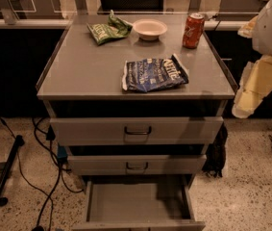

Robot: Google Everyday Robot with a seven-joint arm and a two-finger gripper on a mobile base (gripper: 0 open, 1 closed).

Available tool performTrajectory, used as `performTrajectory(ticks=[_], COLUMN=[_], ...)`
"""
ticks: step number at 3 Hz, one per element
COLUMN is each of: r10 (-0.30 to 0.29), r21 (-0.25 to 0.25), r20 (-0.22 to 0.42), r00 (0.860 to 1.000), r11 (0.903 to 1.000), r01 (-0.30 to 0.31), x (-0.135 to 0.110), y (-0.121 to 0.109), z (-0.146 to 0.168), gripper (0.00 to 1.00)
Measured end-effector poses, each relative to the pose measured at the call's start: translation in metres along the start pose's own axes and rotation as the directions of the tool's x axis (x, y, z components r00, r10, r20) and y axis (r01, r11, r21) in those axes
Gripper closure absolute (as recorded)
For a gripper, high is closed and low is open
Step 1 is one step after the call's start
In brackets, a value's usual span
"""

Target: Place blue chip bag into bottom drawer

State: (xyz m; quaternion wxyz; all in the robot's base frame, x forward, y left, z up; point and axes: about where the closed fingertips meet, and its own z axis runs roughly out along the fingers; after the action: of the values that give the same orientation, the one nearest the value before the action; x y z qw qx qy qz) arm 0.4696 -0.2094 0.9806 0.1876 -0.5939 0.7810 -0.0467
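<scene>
- grey cabinet (87, 71): fills the centre of the frame, its upper 2 drawers shut.
- bottom drawer (135, 203): pulled open at lower centre, so it seems ready to receive.
- gripper (256, 85): at the right edge, beside the cabinet and well apart from the bag. it is spread open.
- blue chip bag (152, 73): lies flat on the cabinet top, centre right, ungrasped. the reach looks to be the step in hand, and the next move calls for travelling left over the bag, then descending.
- green snack bag (107, 30), bowl (149, 29), red can (193, 24): along the top's far edge, best avoided.

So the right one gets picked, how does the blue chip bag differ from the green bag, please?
The blue chip bag is larger and lies flat nearer the front edge; the green bag is smaller, crumpled, at the back left. Both rest on the cabinet top. The hand hangs off to the right.
</scene>
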Motion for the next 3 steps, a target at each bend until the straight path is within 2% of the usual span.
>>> performTrajectory(ticks=[3], r10=[0.098], r21=[-0.011], r20=[0.064], r00=[0.993], r11=[0.9952], r01=[-0.097], x=[-0.035], y=[-0.071], z=[0.046], gripper=[0.00])
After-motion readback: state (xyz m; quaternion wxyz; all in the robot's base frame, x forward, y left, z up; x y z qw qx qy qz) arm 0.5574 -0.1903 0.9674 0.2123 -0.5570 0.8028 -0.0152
